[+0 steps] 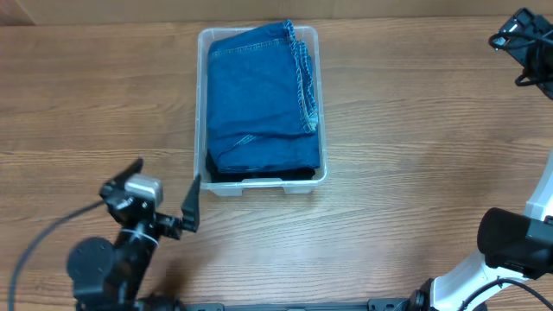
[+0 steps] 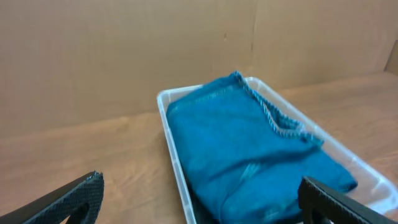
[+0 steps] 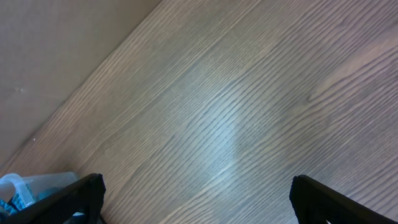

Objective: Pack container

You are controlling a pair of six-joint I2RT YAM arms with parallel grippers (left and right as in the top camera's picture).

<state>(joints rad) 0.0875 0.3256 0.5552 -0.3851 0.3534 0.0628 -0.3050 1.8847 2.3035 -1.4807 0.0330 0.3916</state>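
Though spread full wide and empty alike, not equally placed. Nearer by far: left gripper, close to the near-left corner of the container, facing it, bin ahead and slightly right in the wrist view. Well apart: right gripper, up at the far right edge of the bench, looking mostly at bare wood. Sits mid-bench, long axis running away from the robot, folded denim filling it. Favours the left arm for any further reach, by this judgement.

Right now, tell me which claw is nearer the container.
Left. The left claw hangs open just off the container's near left corner; the right claw is open too, far off by the table's far right edge.
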